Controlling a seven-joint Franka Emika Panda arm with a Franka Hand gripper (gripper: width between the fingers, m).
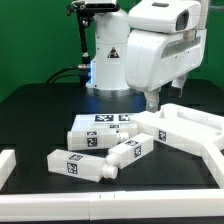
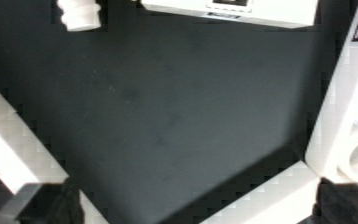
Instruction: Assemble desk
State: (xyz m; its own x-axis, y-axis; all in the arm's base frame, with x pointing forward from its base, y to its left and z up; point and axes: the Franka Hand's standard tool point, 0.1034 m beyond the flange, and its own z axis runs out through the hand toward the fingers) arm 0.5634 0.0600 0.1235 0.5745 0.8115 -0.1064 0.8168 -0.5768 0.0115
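White legs (image 1: 80, 166) lie beside the tabletop (image 1: 100, 130); the hand (image 2: 185, 203) hangs wide and empty.

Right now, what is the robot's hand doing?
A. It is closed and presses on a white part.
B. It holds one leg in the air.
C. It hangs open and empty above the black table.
C: the hand hangs open above the table with nothing between its fingers, and a leg lies loose on the table, apart from it.
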